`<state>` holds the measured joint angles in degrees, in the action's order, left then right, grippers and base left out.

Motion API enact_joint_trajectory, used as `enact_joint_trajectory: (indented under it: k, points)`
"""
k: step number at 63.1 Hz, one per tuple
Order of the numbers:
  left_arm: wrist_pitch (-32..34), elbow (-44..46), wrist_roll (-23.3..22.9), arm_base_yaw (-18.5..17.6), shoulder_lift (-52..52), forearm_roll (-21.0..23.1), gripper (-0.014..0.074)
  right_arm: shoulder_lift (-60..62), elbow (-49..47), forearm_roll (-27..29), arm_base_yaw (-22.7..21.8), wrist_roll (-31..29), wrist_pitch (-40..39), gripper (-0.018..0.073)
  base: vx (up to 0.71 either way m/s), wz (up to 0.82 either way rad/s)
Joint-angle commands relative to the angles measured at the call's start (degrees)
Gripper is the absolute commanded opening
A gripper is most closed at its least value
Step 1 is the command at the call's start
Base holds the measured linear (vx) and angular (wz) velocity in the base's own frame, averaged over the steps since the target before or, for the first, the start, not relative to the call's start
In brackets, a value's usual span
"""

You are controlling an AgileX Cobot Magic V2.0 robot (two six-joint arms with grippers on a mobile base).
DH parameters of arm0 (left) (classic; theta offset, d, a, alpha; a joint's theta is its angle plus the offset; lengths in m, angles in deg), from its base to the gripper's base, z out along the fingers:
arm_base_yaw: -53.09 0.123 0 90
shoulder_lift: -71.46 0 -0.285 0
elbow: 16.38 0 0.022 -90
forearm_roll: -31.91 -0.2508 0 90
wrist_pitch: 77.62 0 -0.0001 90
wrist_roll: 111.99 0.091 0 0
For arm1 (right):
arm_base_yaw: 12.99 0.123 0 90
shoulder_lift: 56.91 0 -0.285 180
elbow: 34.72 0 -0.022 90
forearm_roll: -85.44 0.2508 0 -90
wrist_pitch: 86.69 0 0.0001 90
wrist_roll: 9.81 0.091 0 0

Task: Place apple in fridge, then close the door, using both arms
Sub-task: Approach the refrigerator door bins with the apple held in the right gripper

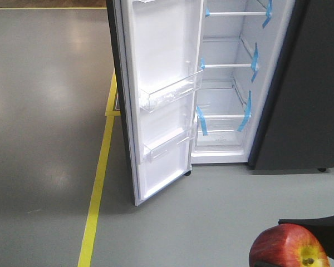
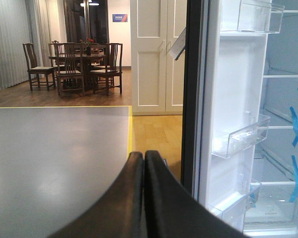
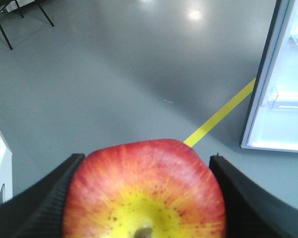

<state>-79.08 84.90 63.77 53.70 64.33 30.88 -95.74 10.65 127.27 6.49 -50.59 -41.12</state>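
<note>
The red and yellow apple [image 3: 144, 188] sits between the two black fingers [image 3: 44, 203] of my right gripper [image 3: 145, 157], which is shut on it, stem dimple facing the camera. The front view shows the apple [image 1: 289, 247] low at the bottom right, well short of the fridge [image 1: 225, 83]. The fridge stands open, with white shelves and blue tape strips. Its door [image 1: 161, 100] is swung out to the left, clear bins on the white liner. My left gripper [image 2: 144, 154] is shut on nothing, just left of the door's dark edge [image 2: 191, 99].
A yellow tape line [image 1: 100, 183] runs along the grey floor left of the door. A dark grey panel [image 1: 306, 94] stands right of the open compartment. Beyond are a dining table with chairs [image 2: 79, 59] and white cabinet doors [image 2: 156, 54].
</note>
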Motion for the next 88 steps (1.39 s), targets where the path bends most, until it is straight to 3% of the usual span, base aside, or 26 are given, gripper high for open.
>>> enact_joint_trajectory:
  k: [1, 88]
  points:
    - [4.1, -1.2, -0.2, 0.1, 0.9, 0.2, -0.0006, -0.1, -1.6, 2.4, 0.1, -0.2, -2.8, 0.0328, 0.18, 0.01]
    - [4.1, -1.2, -0.2, 0.1, 0.9, 0.2, -0.0006, -0.1, -1.6, 2.4, 0.1, -0.2, -2.8, 0.0328, 0.13, 0.02]
